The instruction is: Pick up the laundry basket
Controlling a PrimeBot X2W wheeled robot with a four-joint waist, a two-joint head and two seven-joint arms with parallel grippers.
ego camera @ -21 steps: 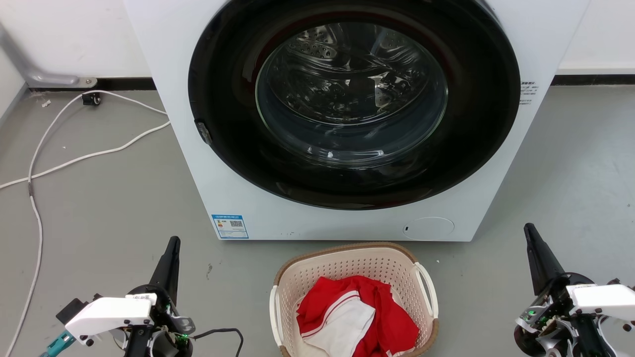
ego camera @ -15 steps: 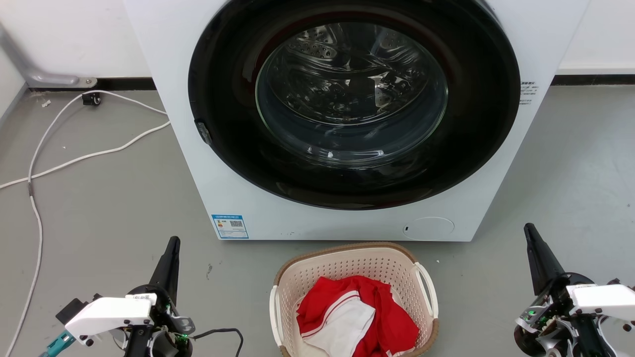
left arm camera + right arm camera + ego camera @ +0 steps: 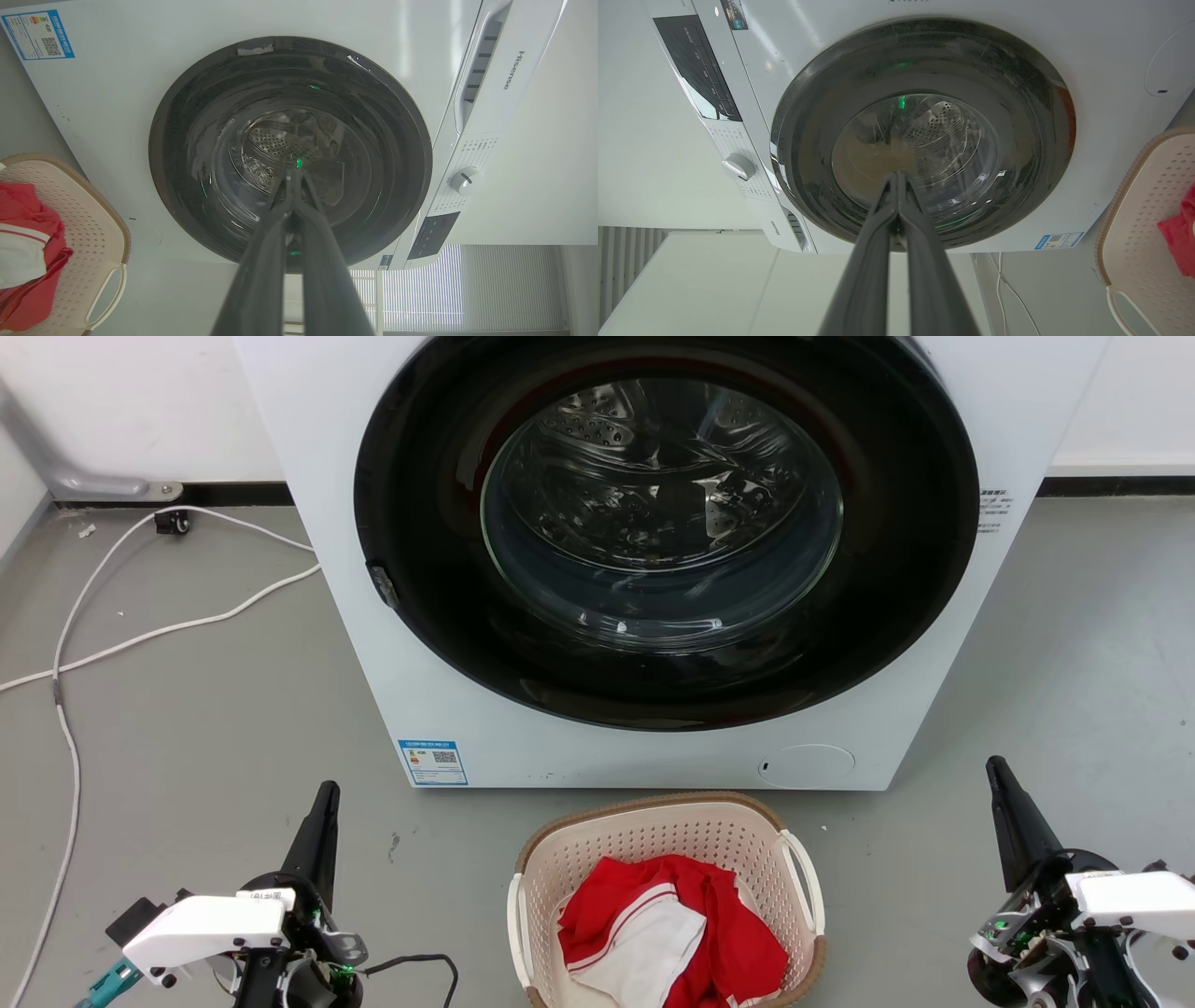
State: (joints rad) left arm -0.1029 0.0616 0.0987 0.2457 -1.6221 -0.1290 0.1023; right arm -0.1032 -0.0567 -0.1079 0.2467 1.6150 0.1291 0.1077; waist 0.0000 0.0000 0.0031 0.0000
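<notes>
Nothing has changed: the left pincer (image 3: 326, 795) and right pincer (image 3: 999, 775) stay fully closed and empty, well apart from the cream-white perforated plastic laundry basket (image 3: 635, 845) between them, so pickup has not started.

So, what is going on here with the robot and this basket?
A two-armed robot faces a white front-loading washing machine. The laundry basket stands on the grey floor just in front of the machine, with red and white clothes inside. The left gripper and the right gripper sit low on either side of the basket, apart from it. Both have their fingers closed and hold nothing. The pickup has not yet begun.
</notes>
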